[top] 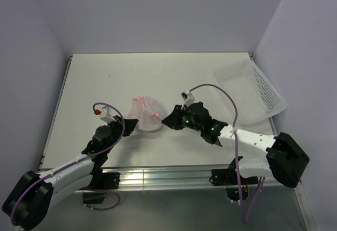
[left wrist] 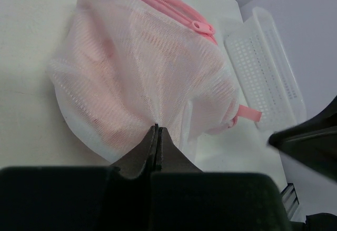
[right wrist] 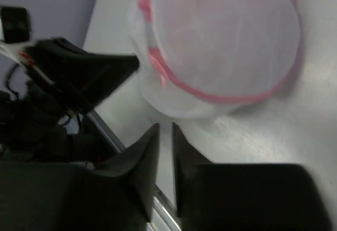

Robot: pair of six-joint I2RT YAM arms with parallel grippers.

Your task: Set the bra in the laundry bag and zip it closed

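Your left jaws, nearest the lens in the left wrist view, are pressed flat together on a pinch of mesh at the near side of the small, round, translucent white mesh laundry bag (left wrist: 131, 73) with a pink zipper rim. The fabric fans out in folds from the pinch. Your right jaws, in the blurred right wrist view, stand slightly apart with a thin gap, nothing between them and bare surface showing through. They sit just short of the bag and seem not to touch it. From above, the bag lies mid-way across the white worktop (top: 100, 78), between the black-and-white left arm (top: 63, 170) on its left and the matching right arm (top: 247, 139) on its right. The soft light-pink bra (left wrist: 110, 57) is inside the bag, a pink mass showing through the mesh. The pink zipper slider (left wrist: 199, 27) sits on the far rim, and a pink loop tab (left wrist: 248, 112) sticks out on the bag's right. You cannot tell whether the zip is fully shut. Farthest off, the rigid white perforated plastic basket (top: 253, 89) sits at the worktop's far right by the wall, well apart from the bag.
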